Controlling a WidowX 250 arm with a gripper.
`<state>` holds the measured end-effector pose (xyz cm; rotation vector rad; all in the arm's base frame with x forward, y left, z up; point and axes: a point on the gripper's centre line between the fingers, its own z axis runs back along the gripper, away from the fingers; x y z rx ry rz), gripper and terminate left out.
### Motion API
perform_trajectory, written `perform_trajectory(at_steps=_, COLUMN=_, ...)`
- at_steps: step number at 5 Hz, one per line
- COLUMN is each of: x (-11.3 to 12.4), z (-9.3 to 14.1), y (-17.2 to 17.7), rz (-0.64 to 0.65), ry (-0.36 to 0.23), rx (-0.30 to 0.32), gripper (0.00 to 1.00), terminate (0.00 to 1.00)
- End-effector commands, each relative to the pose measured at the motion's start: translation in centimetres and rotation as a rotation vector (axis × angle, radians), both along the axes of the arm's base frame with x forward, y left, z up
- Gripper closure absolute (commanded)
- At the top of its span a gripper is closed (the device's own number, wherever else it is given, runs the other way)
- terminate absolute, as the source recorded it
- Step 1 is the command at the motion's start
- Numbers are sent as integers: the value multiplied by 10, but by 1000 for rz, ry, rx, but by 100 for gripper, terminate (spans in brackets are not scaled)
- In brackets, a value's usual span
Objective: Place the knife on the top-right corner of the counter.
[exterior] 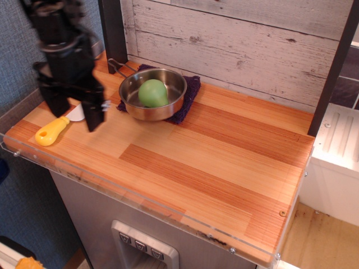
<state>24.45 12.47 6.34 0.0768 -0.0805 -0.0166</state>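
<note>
The knife [53,129] lies flat near the left edge of the wooden counter [213,162], its yellow handle toward the front left and its pale blade running back under my gripper. My gripper [76,115] hangs open above the blade, its two black fingers [95,116] spread on either side, empty. Motion blur softens the arm. Most of the blade is hidden behind the gripper.
A steel pan [152,93] holding a green ball [152,92] sits on a purple cloth [190,89] at the back. A dark post [112,33] stands at the back left. A white unit [336,157] sits to the right.
</note>
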Motion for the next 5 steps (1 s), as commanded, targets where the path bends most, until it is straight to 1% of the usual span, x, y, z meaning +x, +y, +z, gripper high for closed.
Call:
perform_trajectory(at_steps=1, x=-5, z=-27, y=73, rz=84, ry=-5, rx=104, gripper=0, terminate=0)
perform_trajectory(at_steps=2, x=0, z=-31, y=80, rz=97, ry=-2, rx=127, gripper=0, terminate=0)
perform_trajectory(at_steps=3, x=5, z=-50, y=76, rz=87, ry=15, rx=88, gripper=0, terminate=0)
perform_trajectory(at_steps=4, x=6, z=-60, y=71, rz=75, ry=28, rx=81, gripper=100, terminate=0)
perform_trajectory(at_steps=5, x=4, z=-52, y=66, rz=80, ry=7, rx=58, gripper=100, terminate=0)
